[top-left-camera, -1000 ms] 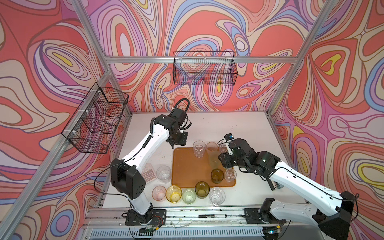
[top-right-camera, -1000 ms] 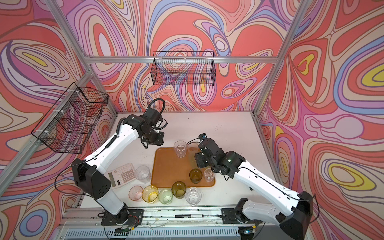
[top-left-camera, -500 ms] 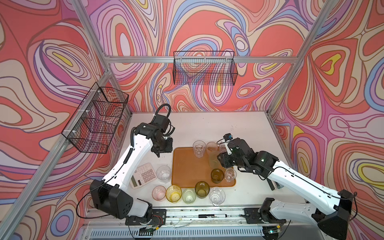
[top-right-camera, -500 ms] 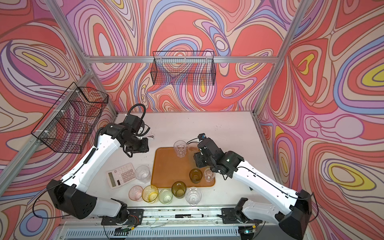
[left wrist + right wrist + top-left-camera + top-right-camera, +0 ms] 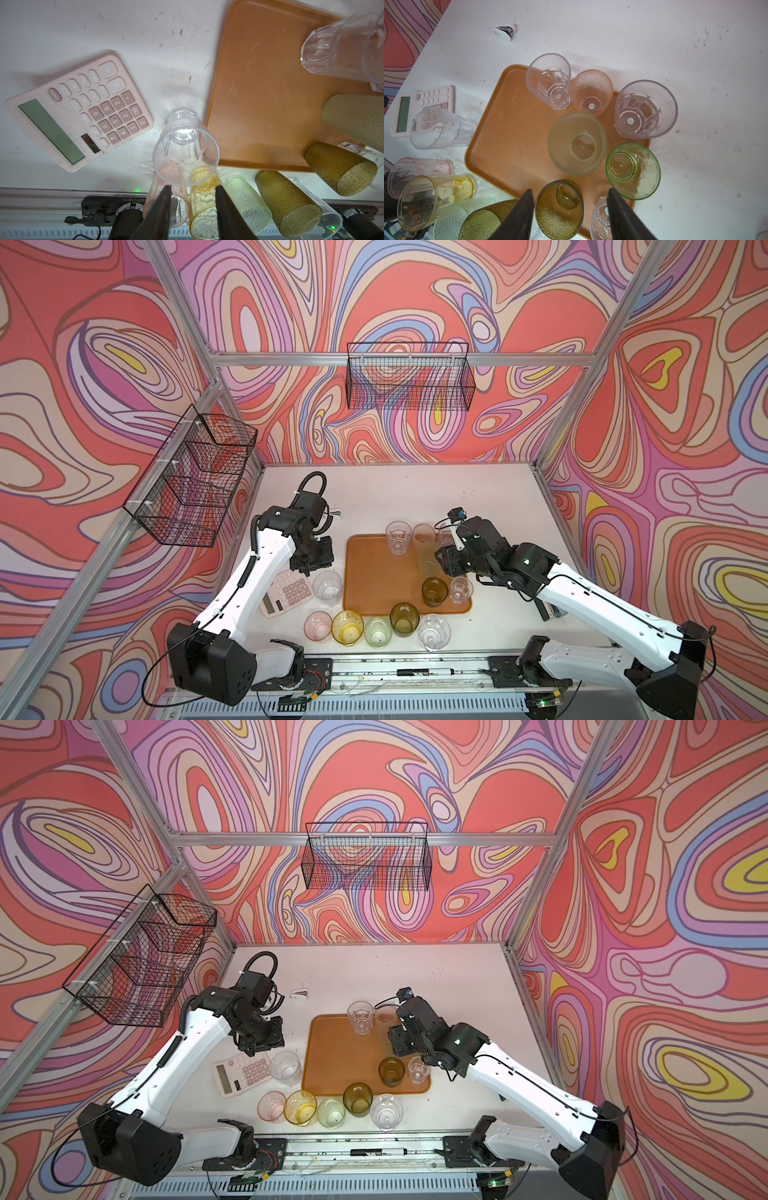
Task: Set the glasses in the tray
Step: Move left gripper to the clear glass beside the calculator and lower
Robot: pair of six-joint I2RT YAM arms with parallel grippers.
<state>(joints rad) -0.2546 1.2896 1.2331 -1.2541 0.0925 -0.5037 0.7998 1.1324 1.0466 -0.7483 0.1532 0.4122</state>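
Your open room is the bare left half of the tray [image 5: 374,572]. Its right side is crowded with several glasses [image 5: 577,143], some touching. Off the tray, a clear glass [image 5: 186,147] stands just beside the left rim, between it and the pink calculator [image 5: 79,110]. Five more glasses crowd in a row along the near rim. Every glass stands upright, mouth up, long axis vertical. They are translucent: clear faceted, pink, yellow, dimpled pale green and dark olive. Your left gripper [image 5: 192,193] hangs open and empty above the clear glass. Your right gripper [image 5: 569,195] is open too, holding nothing, over a dark olive glass [image 5: 559,207] on the tray.
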